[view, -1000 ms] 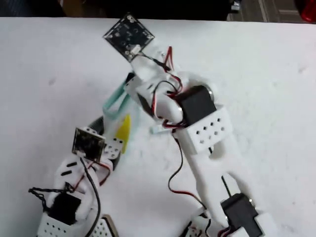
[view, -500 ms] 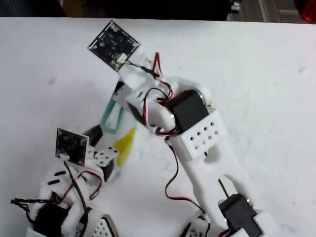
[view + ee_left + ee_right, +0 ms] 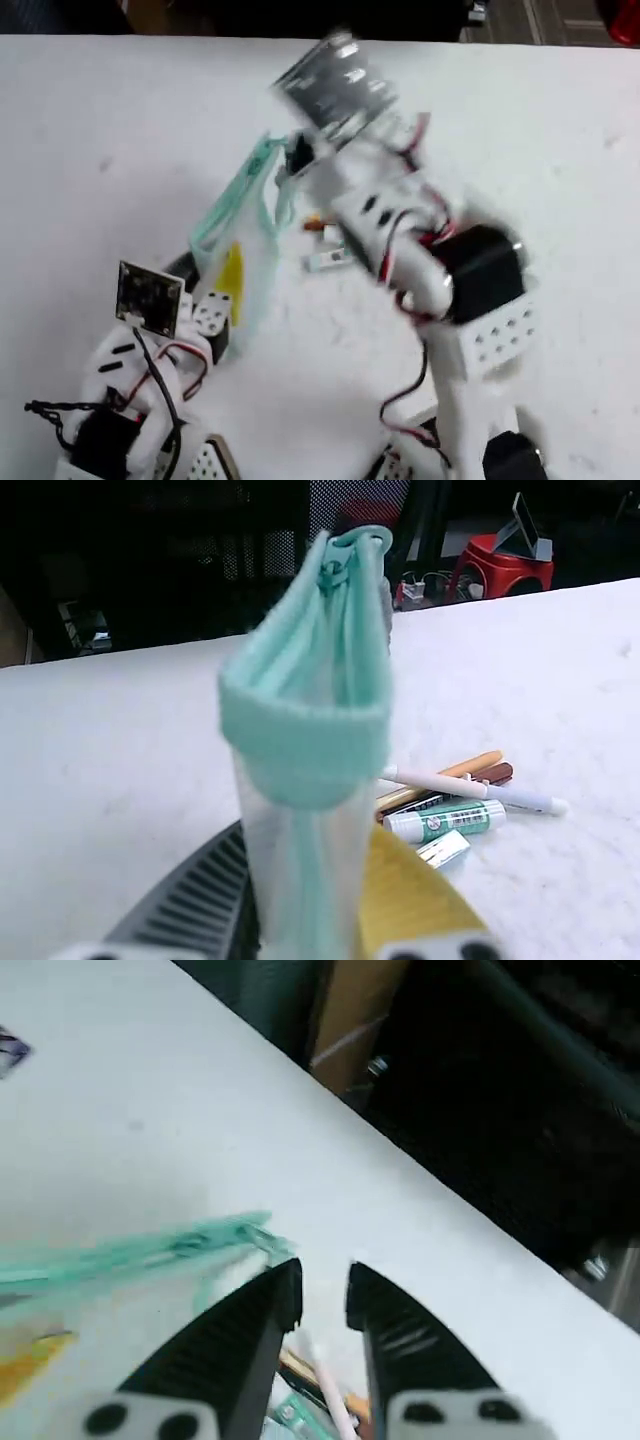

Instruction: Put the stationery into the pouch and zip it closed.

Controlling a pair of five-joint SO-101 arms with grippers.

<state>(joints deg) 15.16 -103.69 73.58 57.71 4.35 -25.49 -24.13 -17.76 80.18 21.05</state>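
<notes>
Currently logged a clear plastic pouch with a mint-green zipper band [image 3: 305, 730], lifted off the white tabletop [image 3: 560, 130] left of its middle, zip end toward the far edge. Found its lower end pinched by the left gripper [image 3: 305, 870], black ribbed jaw and yellow jaw clamped on the clear wall. Found the right gripper [image 3: 322, 1275] just beside the zip end, jaws parted by a narrow gap, nothing between them. Spotted loose stationery near the tabletop's middle, just beside the pouch: white marker [image 3: 480, 790], orange pen [image 3: 462, 768], green-labelled tube [image 3: 445, 820]. None inside yet. Cannot tell how far the zip is open.

Judged step in hand: spreading the mouth for loading. To do well:
- catch the zipper band, not the thin wall
- pull away from the left grip, keeping the pouch taut
- avoid sweeping the pens aside
</notes>
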